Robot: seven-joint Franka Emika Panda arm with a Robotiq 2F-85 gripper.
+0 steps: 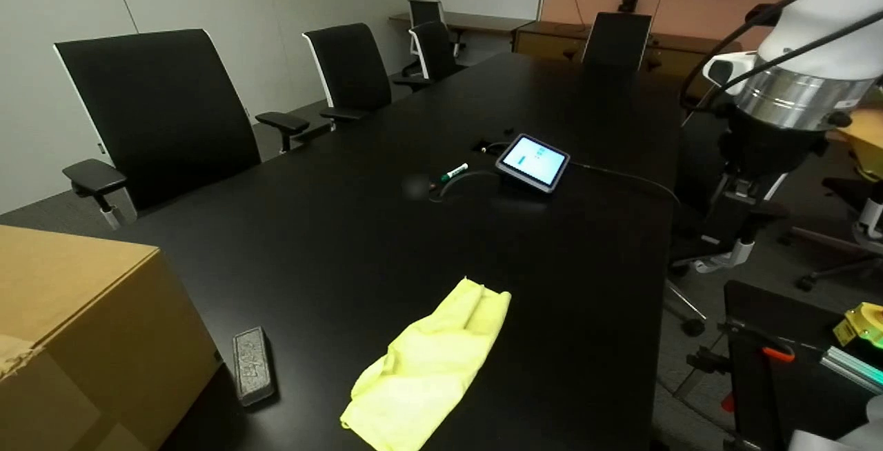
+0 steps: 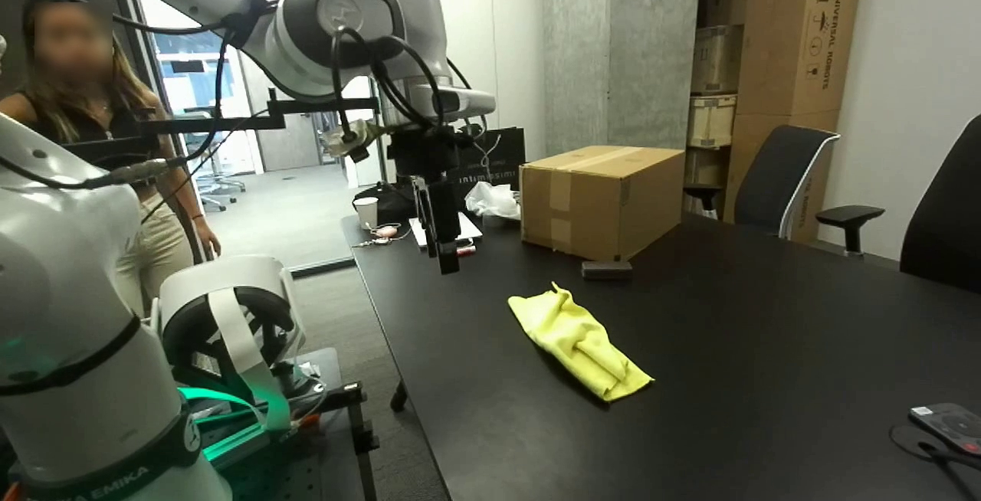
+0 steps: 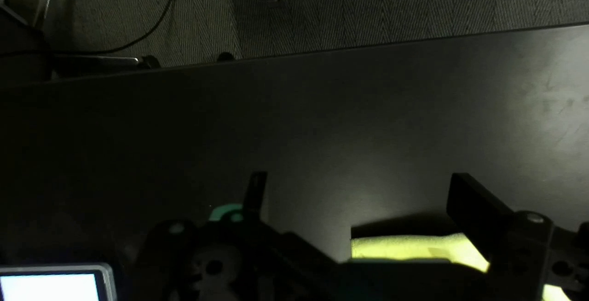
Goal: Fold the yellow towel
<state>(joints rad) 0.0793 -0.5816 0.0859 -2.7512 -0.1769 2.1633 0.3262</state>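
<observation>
The yellow towel (image 1: 434, 361) lies on the black table (image 1: 586, 265) as a narrow, wrinkled strip with some raised folds. It also shows in an exterior view (image 2: 579, 340), with one corner sticking up. In the wrist view only its edge (image 3: 405, 247) shows; the gripper body hides most of the rest. My gripper (image 3: 359, 181) is open, its fingers wide apart with nothing between the tips. In both exterior views the gripper (image 2: 448, 262) hangs in the air above the table's side edge, pointing down and apart from the towel. It looks dark there too (image 1: 721, 230).
A cardboard box (image 2: 582, 202) stands on the table, with a dark eraser (image 1: 253, 366) beside it. A lit tablet (image 1: 532, 163) with cables and a green marker (image 1: 454, 172) lie farther along. Chairs (image 1: 159, 113) line the table. A person (image 2: 92, 118) stands behind the arm.
</observation>
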